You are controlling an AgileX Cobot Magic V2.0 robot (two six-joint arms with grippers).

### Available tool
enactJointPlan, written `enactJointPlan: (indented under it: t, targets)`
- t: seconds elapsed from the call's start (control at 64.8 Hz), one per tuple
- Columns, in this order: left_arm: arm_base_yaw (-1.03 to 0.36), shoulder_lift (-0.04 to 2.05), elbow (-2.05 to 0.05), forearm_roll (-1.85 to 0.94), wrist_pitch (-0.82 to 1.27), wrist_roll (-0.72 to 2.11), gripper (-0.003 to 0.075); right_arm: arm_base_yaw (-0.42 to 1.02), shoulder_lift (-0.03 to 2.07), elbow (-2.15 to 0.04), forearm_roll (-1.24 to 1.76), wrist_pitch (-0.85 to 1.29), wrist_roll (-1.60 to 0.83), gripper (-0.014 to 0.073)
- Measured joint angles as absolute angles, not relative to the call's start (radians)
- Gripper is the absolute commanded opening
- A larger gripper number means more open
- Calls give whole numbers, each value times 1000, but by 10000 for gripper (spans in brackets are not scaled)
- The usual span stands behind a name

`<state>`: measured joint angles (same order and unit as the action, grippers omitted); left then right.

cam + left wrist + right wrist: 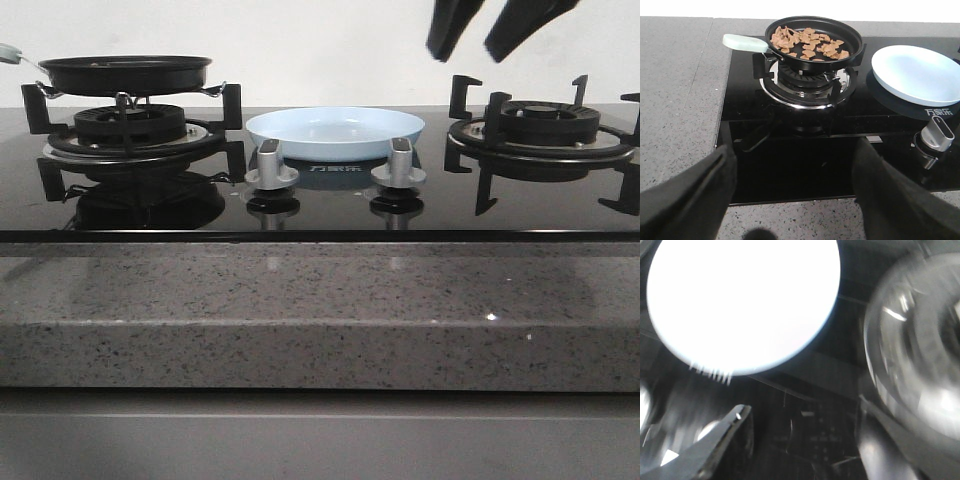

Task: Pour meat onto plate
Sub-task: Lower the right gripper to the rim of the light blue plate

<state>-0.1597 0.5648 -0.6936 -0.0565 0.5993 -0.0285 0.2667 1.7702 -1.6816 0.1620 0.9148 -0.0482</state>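
The meat (809,43) lies in the black pan (855,47) on the left burner, the empty plate (920,75) waiting alongside, while both hands, left hand (795,185) and right hand (495,28), hang spread and empty.

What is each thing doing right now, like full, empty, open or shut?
Black frying pan: on left burner, holding meat.
Orange-brown meat slices: spread in pan.
Round pale blue plate: empty, between burners.
Left gripper: open, empty.
Right gripper: open, empty, above right burner.
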Motion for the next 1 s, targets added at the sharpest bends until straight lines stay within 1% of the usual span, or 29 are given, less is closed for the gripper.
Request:
enactJointPlan:
  t: [0.262, 0.432, 0.787, 0.864, 1.003]
  targets:
    - [-160, 565, -694, -57, 603, -27, 492, 267, 1957, -1885, 162, 957, -48, 463]
    - [-160, 565, -694, -57, 604, -27, 492, 262, 2053, -1979, 162, 969, -52, 463]
    - [-160, 565, -694, -57, 604, -27, 492, 245, 2174, -2090, 162, 1031, -80, 460]
    - [-160, 565, -694, -57, 604, -27, 492, 245, 2185, -2092, 162, 1035, -84, 423]
    - [-160, 565, -694, -57, 604, -27, 492, 245, 2196, -2096, 162, 1035, -88, 307]
